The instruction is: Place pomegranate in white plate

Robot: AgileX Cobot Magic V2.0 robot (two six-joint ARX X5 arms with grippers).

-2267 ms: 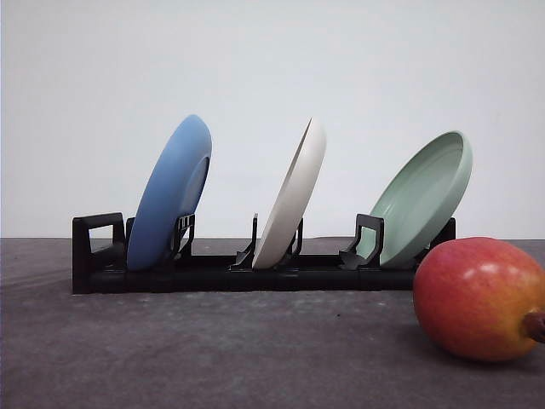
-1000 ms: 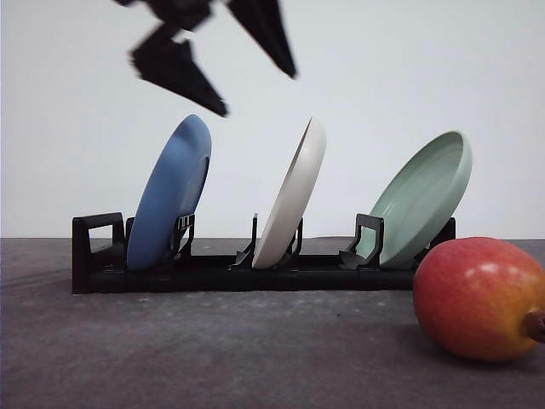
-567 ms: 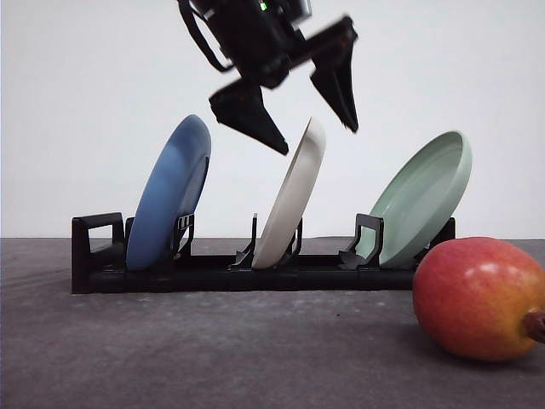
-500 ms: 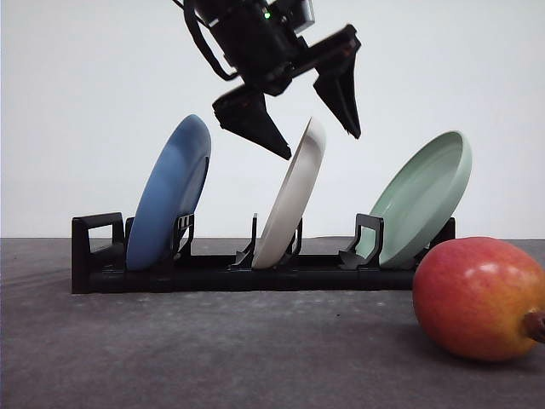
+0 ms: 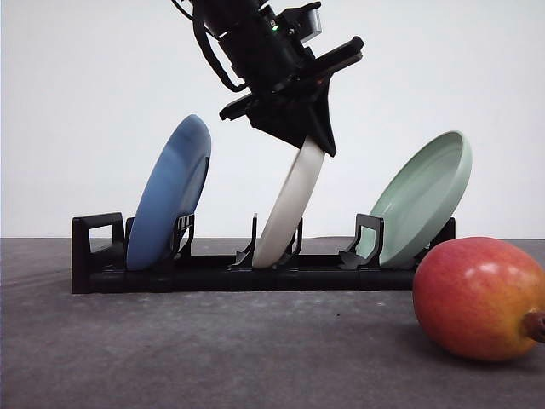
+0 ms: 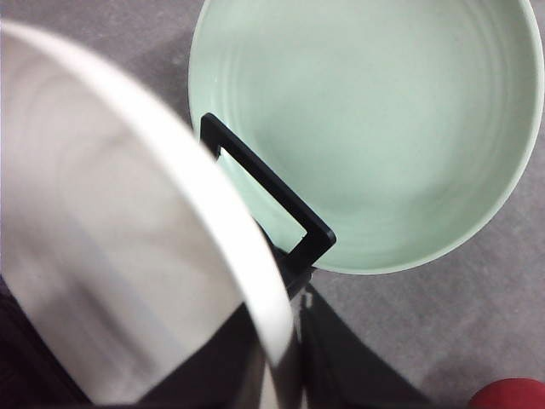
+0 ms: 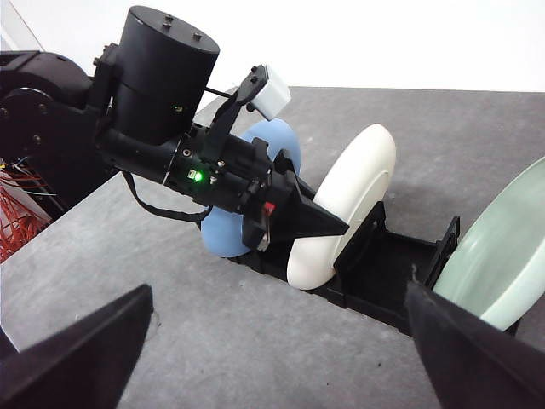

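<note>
In the front view I see a black rack (image 5: 255, 273) on the grey table (image 5: 213, 349), and three plates stand on edge in it. The blue plate (image 5: 170, 192) is on the left, the white plate (image 5: 289, 204) is in the middle and the pale green plate (image 5: 421, 200) is on the right. My left gripper (image 5: 313, 136) comes from above and its fingers sit at the top rim of the white plate, one on each side of the rim. They look closed on the rim, so I take it as clamped on the white plate. The pomegranate (image 5: 479, 298) lies on the table at the right, in front of the rack and near the pale green plate, well apart from the white plate.

In the left wrist view the white plate (image 6: 128, 256) is very close and blurred, and its rim runs across the picture. Behind it I see the pale green plate (image 6: 375, 119) leaning against a black post of the rack (image 6: 272, 204). A small red part of the pomegranate (image 6: 511, 396) shows in the corner.

In the right wrist view the left gripper (image 7: 328, 223) touches the rim of the white plate (image 7: 345, 204), with the blue plate (image 7: 223, 234) behind it. The two dark fingers (image 7: 77, 354) of my right gripper (image 7: 281, 362) stand wide apart, with nothing between them.
</note>
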